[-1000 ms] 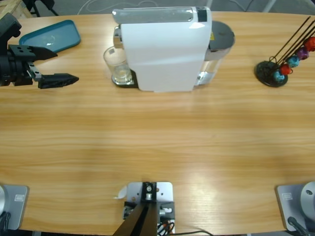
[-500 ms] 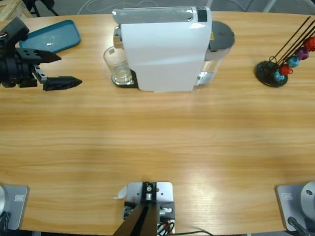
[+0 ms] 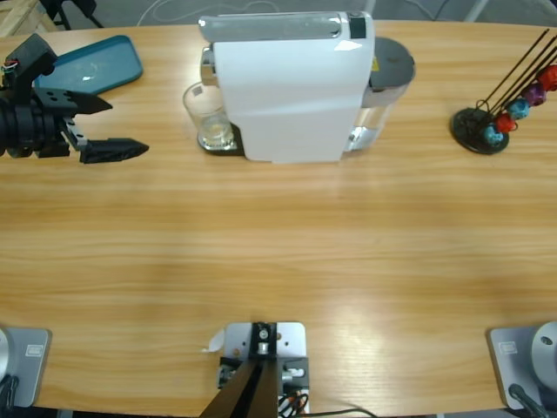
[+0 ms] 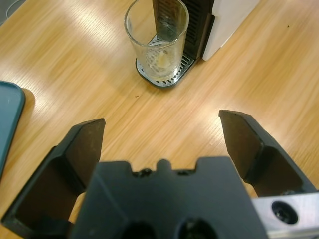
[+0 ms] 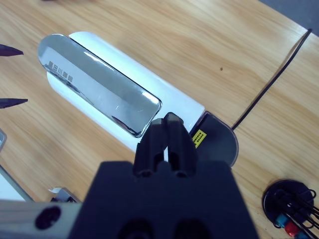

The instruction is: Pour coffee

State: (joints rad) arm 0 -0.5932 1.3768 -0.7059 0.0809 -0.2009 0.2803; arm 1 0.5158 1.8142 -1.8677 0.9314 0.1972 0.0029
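Observation:
A clear glass [image 3: 207, 113] stands on the drip tray of the white coffee machine [image 3: 291, 87], under its spout. The glass [image 4: 157, 35] is empty. My left gripper [image 3: 128, 125] hovers over the table left of the glass, jaws wide open and empty, pointing at it; in the left wrist view my left gripper [image 4: 162, 122] frames the glass between its jaws. My right gripper [image 5: 169, 122] is shut and empty, high above the coffee machine [image 5: 114, 94]; it does not show in the high view.
A teal tray [image 3: 91, 63] lies at the back left, just behind the left gripper. A black capsule stand [image 3: 483, 131] with coloured capsules sits at the right end of the table. The machine's grey water tank [image 3: 387, 74] is on its right side.
My left gripper has slid a little to the right, toward the glass, still open. Nothing else has moved.

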